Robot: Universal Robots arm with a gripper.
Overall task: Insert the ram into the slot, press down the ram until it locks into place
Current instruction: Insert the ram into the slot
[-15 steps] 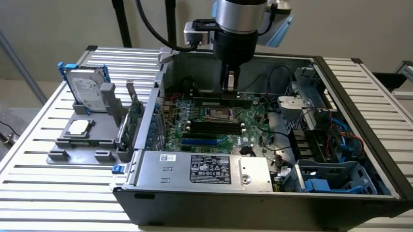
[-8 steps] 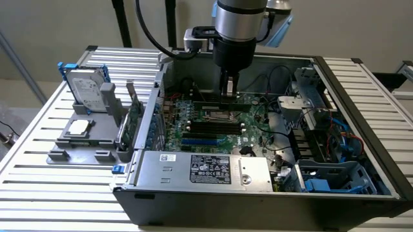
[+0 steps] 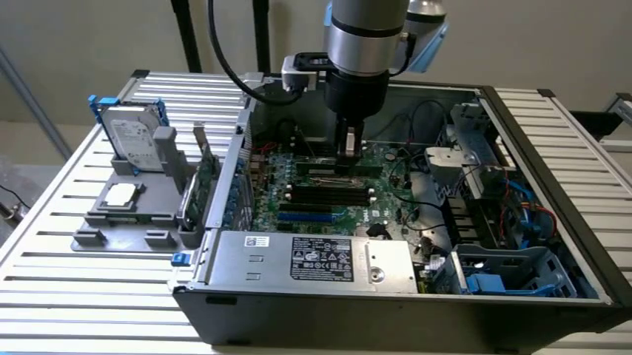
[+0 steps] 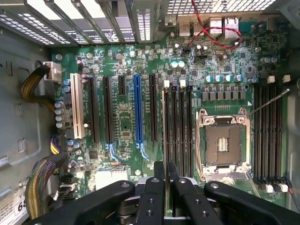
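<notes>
My gripper hangs inside the open computer case, a little above the motherboard. In the wrist view its two black fingers stand close together, and a thin dark edge between them reads as the ram seen edge-on. The gripper is shut on it. Just ahead of the fingertips runs a group of several parallel black memory slots, beside the square metal CPU socket. The same slots lie just below the gripper in the exterior view. A second group of alike slots sits beyond the socket.
Black expansion slots, one blue and one white, lie to one side with bundled cables. The power supply fills the case front and a drive cage stands at the exterior view's right. A grey fixture with a hard drive stands outside, left.
</notes>
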